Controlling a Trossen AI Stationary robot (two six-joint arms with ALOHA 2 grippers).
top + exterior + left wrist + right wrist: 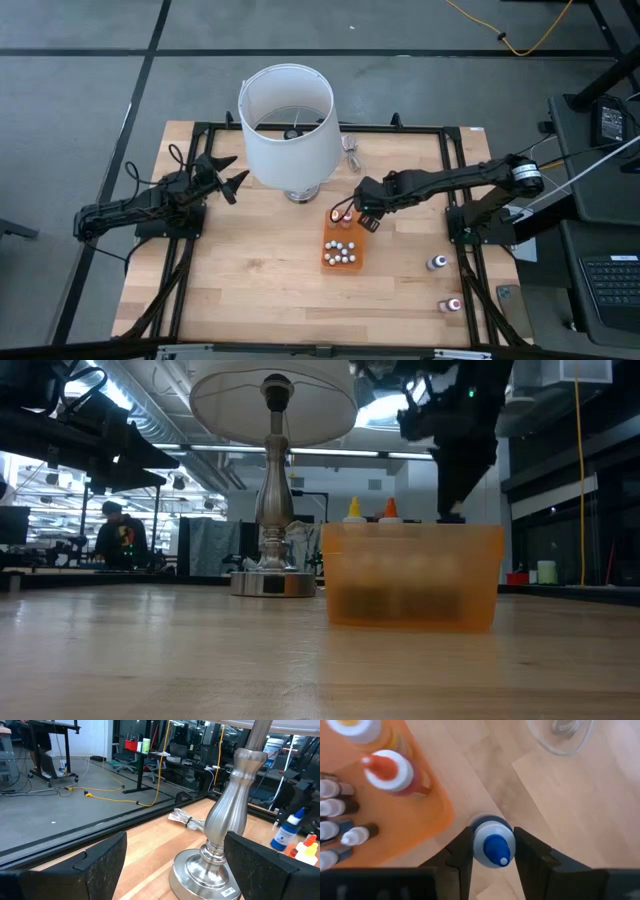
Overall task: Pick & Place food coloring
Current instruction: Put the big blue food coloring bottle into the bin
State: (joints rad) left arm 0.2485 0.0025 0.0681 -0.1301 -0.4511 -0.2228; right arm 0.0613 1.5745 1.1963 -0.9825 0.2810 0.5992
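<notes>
- Below our right gripper's [492,852] dark fingers stands a small blue-capped food coloring bottle [492,842], just beside the translucent orange plastic tray [395,815].
- In that tray stand a red-tipped bottle [390,770] and tiny white-capped bottles [335,807].
- Farther off, two more bottles [437,262] stand on the wooden table [250,280].
- Beyond, our left gripper [225,175] hangs wide open near the silver lamp base [220,845].

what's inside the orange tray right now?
In the orange tray: a cluster of tiny white-capped bottles, plus two bigger bottles at the lamp-side end, one orange-tipped. The right gripper is over a blue-capped bottle just outside it. The tray floor beneath the bottles is hidden.
</notes>
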